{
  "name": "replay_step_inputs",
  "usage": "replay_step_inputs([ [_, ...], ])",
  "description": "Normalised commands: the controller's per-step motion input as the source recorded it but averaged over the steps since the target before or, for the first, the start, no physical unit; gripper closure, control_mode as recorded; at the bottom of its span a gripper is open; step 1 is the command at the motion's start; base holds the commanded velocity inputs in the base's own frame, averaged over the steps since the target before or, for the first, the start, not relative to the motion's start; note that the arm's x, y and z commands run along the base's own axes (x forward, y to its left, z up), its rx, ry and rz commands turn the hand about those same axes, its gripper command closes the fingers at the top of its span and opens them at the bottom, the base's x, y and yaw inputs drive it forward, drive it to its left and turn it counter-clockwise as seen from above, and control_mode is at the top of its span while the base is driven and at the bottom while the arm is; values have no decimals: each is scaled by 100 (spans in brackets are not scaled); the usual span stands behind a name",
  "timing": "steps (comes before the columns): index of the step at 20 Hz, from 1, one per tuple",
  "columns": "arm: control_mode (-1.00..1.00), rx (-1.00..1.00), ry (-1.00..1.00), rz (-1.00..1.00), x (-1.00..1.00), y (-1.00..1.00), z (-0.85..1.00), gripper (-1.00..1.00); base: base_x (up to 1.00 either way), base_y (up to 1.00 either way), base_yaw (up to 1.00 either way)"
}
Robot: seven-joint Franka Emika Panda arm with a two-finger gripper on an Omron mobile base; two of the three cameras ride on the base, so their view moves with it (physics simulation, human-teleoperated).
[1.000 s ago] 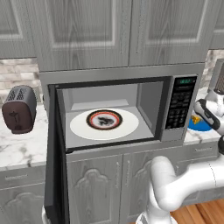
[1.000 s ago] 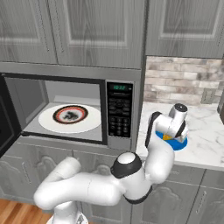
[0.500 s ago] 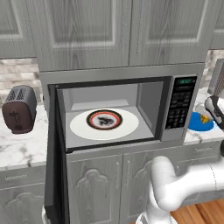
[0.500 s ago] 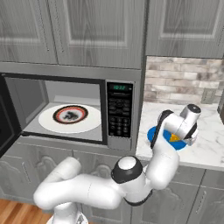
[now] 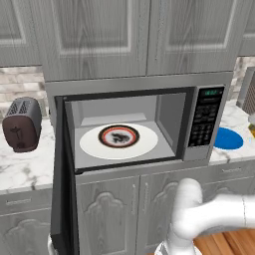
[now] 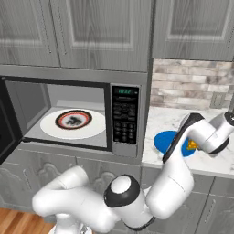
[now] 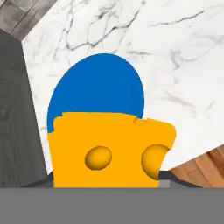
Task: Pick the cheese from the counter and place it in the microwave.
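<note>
Cheese (image 7: pixel 109 153) held clamped between the gripper (image 6: pixel 197 145) fingers.
It is seen above the blue plate (image 7: pixel 96 87) on the counter (image 7: pixel 175 52).

Both base views look forward and down at the open microwave (image 5: pixel 149 129) from opposite sides, sharing its turntable and the blue plate (image 6: pixel 170 141). The hand view sits close (nearly overhead) above the counter (image 7: pixel 175 57).
</note>
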Motion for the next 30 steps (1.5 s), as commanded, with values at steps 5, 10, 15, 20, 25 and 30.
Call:
replay_step_inputs([
  [5, -100, -6, -13, 14, -100, 84, 20, 100, 0, 0, 0],
  [10, -100, -15, -3, 21, -100, 100, 6, 100, 0, 0, 0],
  [15, -100, -15, 0, 15, -93, 100, 15, 100, 0, 0, 0],
  [20, -100, -18, 0, 13, -73, 100, 16, 100, 0, 0, 0],
  [25, -100, -16, 2, 12, -49, 100, 18, 100, 0, 0, 0],
  [30, -100, -13, 0, 11, -34, 100, 7, 100, 0, 0, 0],
])
